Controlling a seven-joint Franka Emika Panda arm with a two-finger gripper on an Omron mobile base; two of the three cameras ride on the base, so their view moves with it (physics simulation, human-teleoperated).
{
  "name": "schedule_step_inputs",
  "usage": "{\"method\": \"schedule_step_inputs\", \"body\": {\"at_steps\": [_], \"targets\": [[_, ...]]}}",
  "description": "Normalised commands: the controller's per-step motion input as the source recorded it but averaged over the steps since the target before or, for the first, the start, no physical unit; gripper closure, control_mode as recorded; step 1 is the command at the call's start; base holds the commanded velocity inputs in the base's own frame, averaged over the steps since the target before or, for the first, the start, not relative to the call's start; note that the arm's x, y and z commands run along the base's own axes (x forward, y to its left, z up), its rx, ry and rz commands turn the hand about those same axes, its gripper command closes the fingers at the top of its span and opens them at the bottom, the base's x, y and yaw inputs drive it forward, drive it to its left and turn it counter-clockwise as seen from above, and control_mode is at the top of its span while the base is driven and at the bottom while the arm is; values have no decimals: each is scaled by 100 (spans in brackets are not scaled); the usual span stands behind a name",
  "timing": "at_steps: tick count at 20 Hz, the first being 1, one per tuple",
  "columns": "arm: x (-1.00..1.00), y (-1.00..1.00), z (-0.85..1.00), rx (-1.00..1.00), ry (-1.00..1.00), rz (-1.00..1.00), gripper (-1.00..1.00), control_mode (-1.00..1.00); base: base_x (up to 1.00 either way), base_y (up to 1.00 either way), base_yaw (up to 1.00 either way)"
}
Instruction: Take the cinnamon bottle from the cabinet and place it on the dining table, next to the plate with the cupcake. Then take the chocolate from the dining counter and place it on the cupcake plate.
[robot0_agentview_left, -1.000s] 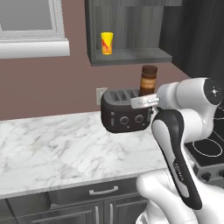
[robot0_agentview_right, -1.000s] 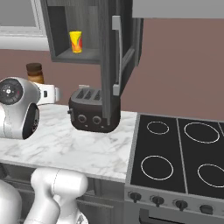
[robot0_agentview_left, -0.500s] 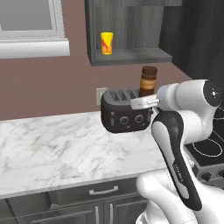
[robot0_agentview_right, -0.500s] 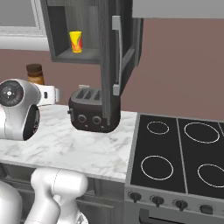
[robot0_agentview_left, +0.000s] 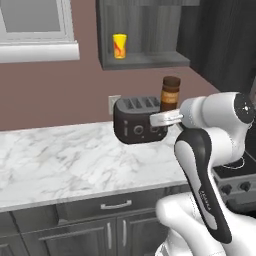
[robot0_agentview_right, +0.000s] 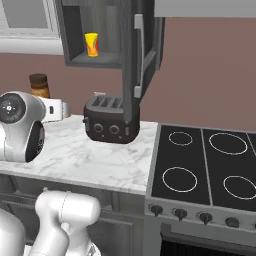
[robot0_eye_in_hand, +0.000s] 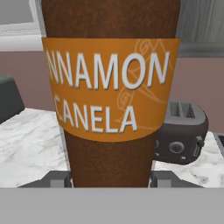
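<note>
One tool (robot0_eye_in_hand: 111, 178): clenched on the cinnamon bottle (robot0_eye_in_hand: 110, 87), fingers (robot0_eye_in_hand: 54, 178) seen at both sides.
Cinnamon bottle: held upright above the marble bench (robot0_agentview_left: 65, 162).
Toaster (robot0_agentview_left: 137, 120): at 9 o'clock of the bottle, left base view.
Cabinet (robot0_agentview_left: 142, 30): at 11 o'clock, yellow cup (robot0_agentview_left: 119, 46) inside.

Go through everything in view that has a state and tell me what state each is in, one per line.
cinnamon bottle: upright, held off the counter.
gripper: shut on the bottle.
cabinet door: open.
yellow cup: upright on the cabinet shelf.
toaster: on the counter, slots empty.
stove burners: dark, nothing on them.
</note>
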Motion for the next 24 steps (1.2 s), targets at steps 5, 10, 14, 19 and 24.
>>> {"method": "schedule_step_inputs", "body": {"at_steps": [5,10,14,19,24], "targets": [[0,0,0,0,0,0,100,100,-71,0,0],[0,0,0,0,0,0,100,100,-78,0,-3],[0,0,0,0,0,0,100,100,-54,5,-22],[0,0,0,0,0,0,100,100,-13,20,-64],[0,0,0,0,0,0,100,100,0,17,-87]]}}
